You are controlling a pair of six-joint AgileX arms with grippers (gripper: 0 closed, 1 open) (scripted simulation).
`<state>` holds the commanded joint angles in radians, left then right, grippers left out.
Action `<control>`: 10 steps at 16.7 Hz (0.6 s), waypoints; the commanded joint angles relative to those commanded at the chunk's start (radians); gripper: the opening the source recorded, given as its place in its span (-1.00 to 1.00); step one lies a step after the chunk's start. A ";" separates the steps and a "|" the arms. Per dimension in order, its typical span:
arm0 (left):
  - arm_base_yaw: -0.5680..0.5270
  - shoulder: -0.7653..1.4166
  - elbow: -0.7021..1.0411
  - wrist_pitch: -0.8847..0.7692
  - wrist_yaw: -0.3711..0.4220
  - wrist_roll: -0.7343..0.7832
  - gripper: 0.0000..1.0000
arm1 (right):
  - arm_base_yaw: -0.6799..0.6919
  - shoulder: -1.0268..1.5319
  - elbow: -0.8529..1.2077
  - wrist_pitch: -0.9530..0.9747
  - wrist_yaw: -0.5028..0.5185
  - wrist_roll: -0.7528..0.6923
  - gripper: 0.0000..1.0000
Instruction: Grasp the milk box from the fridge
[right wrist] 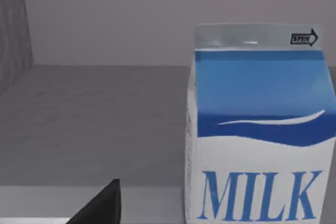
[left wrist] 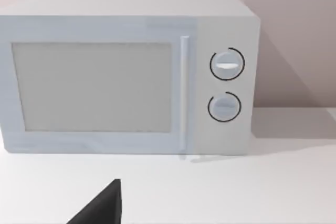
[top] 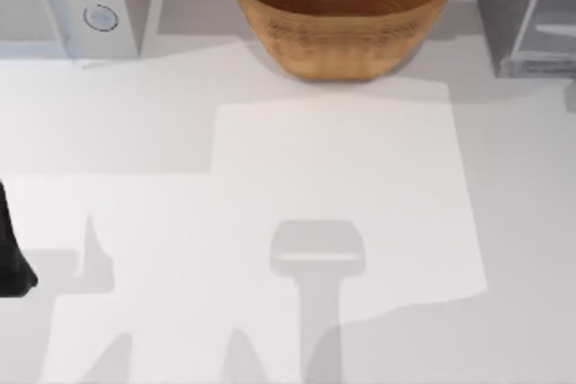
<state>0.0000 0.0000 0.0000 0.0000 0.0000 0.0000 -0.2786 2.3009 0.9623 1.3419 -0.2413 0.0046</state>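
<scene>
**Milk box upright in the fridge, right gripper close in front of it**

We start at the right gripper (right wrist: 103, 206): one dark wedge of it pokes into the right wrist view, and I cannot tell whether it is spread or pressed together. Just beyond that tip and off to one side stands the milk box (right wrist: 260, 129), upright and apart from the wedge, nothing pinching it. It has a blue upper band, a white lower face with "MILK" in blue letters, and a pale sealed top ridge with a small arrow mark. It sits on the grey floor of the fridge (right wrist: 94, 124), close to the paler front lip. Past the carton the floor runs back to a plain rear wall, with a darker grey side wall on the far side of the tip from the carton.

Over to the left gripper (left wrist: 103, 206): again a single dark wedge, and again I cannot tell its state. Ahead of it is bare white table (left wrist: 236, 192), then the white microwave (left wrist: 126, 77) face-on, its window to one side and two round knobs (left wrist: 227, 64) stacked on the other.

From above, the left arm (top: 11, 249) sits dark at the table's left edge. Farther back, the microwave fills the left corner, a woven brown basket (top: 342, 15) stands at centre, and the grey fridge with its glassy panel is in the right corner.
</scene>
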 joint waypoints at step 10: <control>0.000 0.000 0.000 0.000 0.000 0.000 1.00 | 0.020 0.083 0.197 -0.108 0.021 -0.001 1.00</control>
<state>0.0000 0.0000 0.0000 0.0000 0.0000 0.0000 -0.2587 2.3841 1.1590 1.2338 -0.2203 0.0038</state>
